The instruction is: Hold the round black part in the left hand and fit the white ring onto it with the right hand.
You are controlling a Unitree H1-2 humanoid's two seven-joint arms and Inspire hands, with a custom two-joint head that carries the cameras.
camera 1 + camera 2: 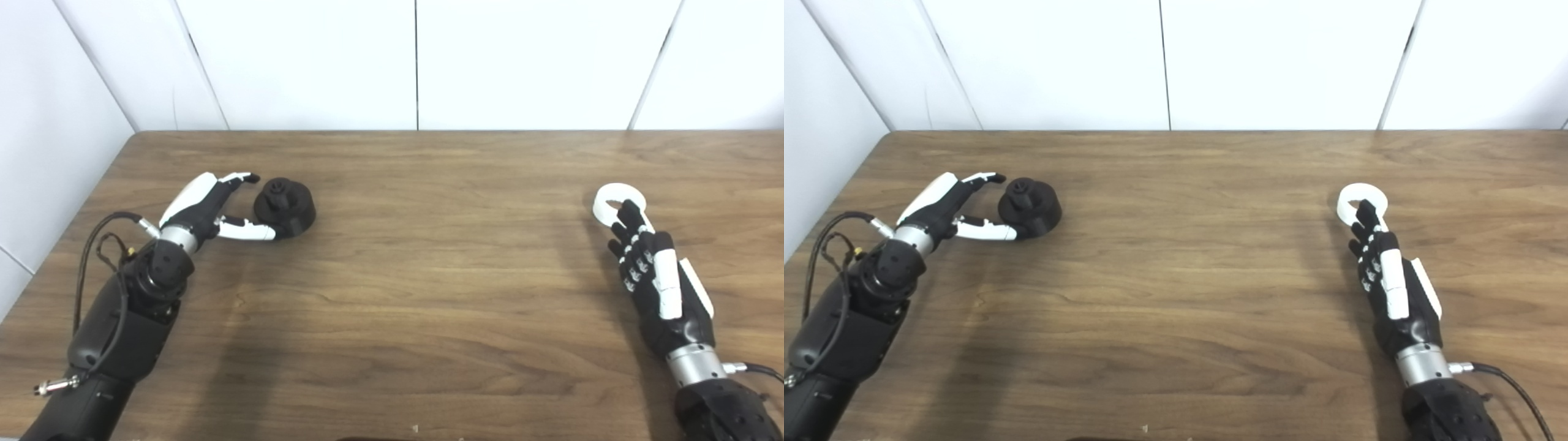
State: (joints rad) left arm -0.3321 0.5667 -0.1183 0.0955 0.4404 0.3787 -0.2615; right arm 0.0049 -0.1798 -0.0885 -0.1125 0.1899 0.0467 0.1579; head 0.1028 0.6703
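Note:
The round black part (285, 207) rests on the wooden table (416, 275) at the left, with a small knob on its top. My left hand (211, 208) is open just left of it, fingers spread on either side, the thumb tip close to or touching its near edge. The white ring (617, 202) lies flat on the table at the right. My right hand (655, 272) hovers palm down just behind it, open, its fingertips (628, 211) reaching over the ring's near rim. Neither hand holds anything.
White wall panels (416, 61) close off the table's back and left side. A black cable loops beside the left forearm (122, 324). Bare wood lies between the two hands.

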